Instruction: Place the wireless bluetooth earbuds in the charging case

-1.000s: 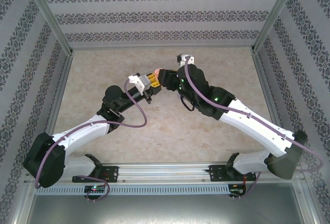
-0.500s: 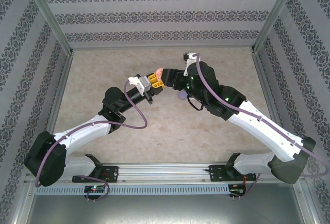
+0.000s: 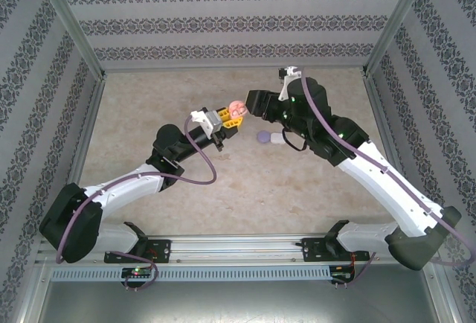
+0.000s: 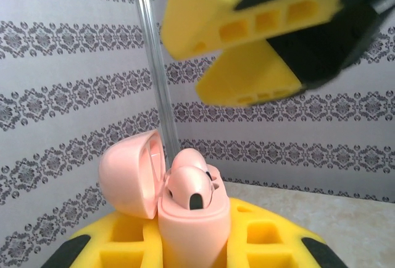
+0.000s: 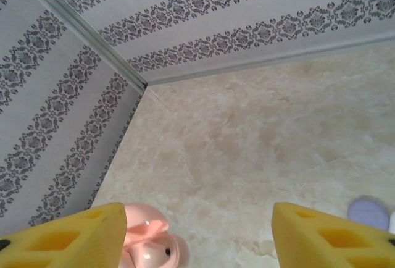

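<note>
Pinkish plastic is what we meet first: a pinkish earbud [image 4: 192, 189] sits in the mouth of the pink charging case [image 4: 192, 234], its rounded head poking above the rim with a dark spot facing the left wrist camera. Behind it we see a second rounded pink shape, but we cannot tell whether that is another earbud. The case's lid [image 4: 133, 180] is swung open to the left and stands tilted beside the earbud.

The case stands upright between yellow pads, clenched by the left gripper [image 3: 227, 119], which holds it up in the air above the table [image 3: 186, 181], near the middle of the workspace. From above, the case shows as a small pink blob at the tip of that gripper.

The right gripper [image 5: 197, 231] is released: its two yellow fingers [image 5: 327, 237] stand wide apart with nothing between them. It hangs just above and beside the case without touching it; in its own wrist view the pink case peeks out next to the left-hand finger.

Further out, a purple rounded piece [image 3: 263, 138] lies on the marbled table below the right arm, with a white piece [image 3: 277, 138] just beside it. Patterned walls [image 3: 223, 25] close in the table on three sides
</note>
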`<state>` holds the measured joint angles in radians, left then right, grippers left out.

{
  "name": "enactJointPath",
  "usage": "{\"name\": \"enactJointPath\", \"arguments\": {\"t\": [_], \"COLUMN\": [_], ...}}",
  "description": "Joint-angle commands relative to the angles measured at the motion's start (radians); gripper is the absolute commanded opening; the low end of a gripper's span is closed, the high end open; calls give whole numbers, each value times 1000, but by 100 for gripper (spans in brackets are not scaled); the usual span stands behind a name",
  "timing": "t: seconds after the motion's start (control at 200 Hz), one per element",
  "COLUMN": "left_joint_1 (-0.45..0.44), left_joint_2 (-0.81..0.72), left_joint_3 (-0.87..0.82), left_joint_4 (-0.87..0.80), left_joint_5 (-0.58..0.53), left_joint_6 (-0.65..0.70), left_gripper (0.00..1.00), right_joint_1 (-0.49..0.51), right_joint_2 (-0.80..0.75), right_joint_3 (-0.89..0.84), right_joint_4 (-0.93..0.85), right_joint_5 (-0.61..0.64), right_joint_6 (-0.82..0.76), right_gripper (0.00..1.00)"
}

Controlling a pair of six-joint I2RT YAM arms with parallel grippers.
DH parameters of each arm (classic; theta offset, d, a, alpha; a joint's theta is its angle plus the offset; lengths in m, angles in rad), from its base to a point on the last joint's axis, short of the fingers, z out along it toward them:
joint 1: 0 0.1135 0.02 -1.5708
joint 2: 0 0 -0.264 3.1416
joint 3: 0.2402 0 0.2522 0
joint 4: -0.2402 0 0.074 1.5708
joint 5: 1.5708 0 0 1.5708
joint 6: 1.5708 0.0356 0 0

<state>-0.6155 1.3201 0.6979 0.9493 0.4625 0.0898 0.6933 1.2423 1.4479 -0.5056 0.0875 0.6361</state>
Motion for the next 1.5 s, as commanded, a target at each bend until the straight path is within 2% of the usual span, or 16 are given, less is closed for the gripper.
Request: {"name": "enactJointPath", "arguments": {"t": [0.0, 0.145, 0.285, 0.495, 0.764, 0.809, 0.914, 0.999, 1.134, 1.239, 1.499], "left_joint_1": [-12, -12, -12, -12, -8, -4, -1, 5, 47, 91, 142], "left_joint_2": [7, 22, 35, 49, 88, 97, 117, 130, 181, 244, 380], "left_joint_3": [4, 10, 19, 32, 71, 74, 77, 68, 51, 58, 131], "left_joint_4": [4, -20, -29, -29, -48, -42, -31, -32, -39, -92, -331], "left_joint_5": [71, 127, 157, 133, 12, 11, 11, -8, -57, -79, -151], "left_joint_6": [18, 18, 13, 7, -12, -24, -59, -98, -244, -362, -455], "left_gripper": [0, 0, 0, 0, 0, 0, 0, 0, 0, 0, 0], "right_joint_1": [-35, -59, -67, -69, -1, -2, -36, -85, -159, -172, -210], "right_joint_2": [66, 170, 248, 295, 129, 94, 2, -90, -171, -205, -280], "right_joint_3": [87, 173, 220, 220, 1, -42, -139, -239, -343, -406, -564], "right_joint_4": [-76, -141, -172, -215, -212, -196, -144, -72, -42, -54, -47], "right_joint_5": [-107, -175, -221, -303, -291, -263, -115, -34, -33, -19, 28], "right_joint_6": [-37, -67, -87, -108, -109, -91, -19, 45, 79, 67, 57], "right_gripper": [51, 30, 17, 8, 5, 6, 10, 19, 29, 36, 60]}}
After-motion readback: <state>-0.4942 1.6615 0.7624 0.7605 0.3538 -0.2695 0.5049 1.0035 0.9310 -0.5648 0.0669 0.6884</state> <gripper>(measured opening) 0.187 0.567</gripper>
